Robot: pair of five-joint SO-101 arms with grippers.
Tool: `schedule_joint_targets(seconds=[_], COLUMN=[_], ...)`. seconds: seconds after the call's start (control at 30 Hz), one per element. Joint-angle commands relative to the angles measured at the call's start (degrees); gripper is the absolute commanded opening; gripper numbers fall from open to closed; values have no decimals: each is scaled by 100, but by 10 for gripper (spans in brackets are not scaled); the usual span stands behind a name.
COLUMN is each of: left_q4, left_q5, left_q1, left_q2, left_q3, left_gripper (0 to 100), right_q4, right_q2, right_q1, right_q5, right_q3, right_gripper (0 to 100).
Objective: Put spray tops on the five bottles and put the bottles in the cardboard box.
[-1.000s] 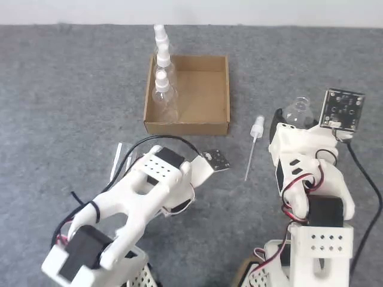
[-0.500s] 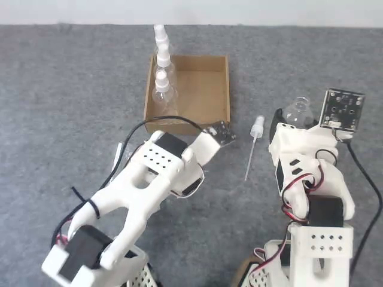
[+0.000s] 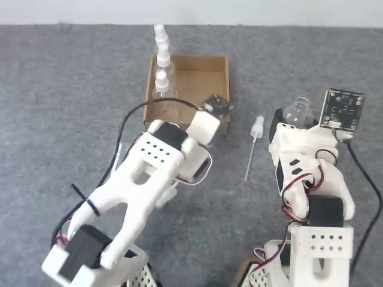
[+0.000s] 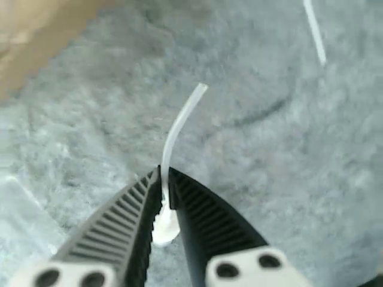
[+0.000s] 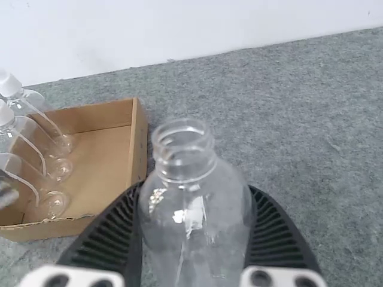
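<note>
Wrist cams show left gripper (image 4: 160,174) pinching a spray top (image 4: 178,122), right gripper (image 5: 194,194) clamping an uncapped bottle (image 5: 190,173); cardboard box (image 3: 227,84) holds 3 capped bottles (image 3: 160,84).

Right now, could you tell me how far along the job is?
Done: three capped bottles lie in the cardboard box. In hand: the right gripper holds an uncapped bottle, the left gripper a spray top. Remaining: cap and box that bottle; a loose spray top lies on the carpet.

The cardboard box (image 3: 200,84) has bottles (image 3: 166,94) along its left wall and open room on the right; a spray top (image 3: 256,128) lies beyond.
</note>
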Motion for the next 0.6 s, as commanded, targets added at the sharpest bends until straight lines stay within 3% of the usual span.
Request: schedule_joint_targets(seconds=[0.0, 0.33, 0.57], left_q4=[-9, -18, -308], left_q5=[334, 1275, 1407], left_q1=[-422, -1582, -2681], left_q2=[-70, -70, -62], left_q3=[-426, -435, -400], left_gripper=[12, 12, 12], right_q4=[-163, -163, -163], right_q2=[-136, -136, -136], right_q1=[48, 48, 48], right_q5=[-18, -18, -18], right_q3=[-35, -35, -35], right_gripper=[112, 112, 112])
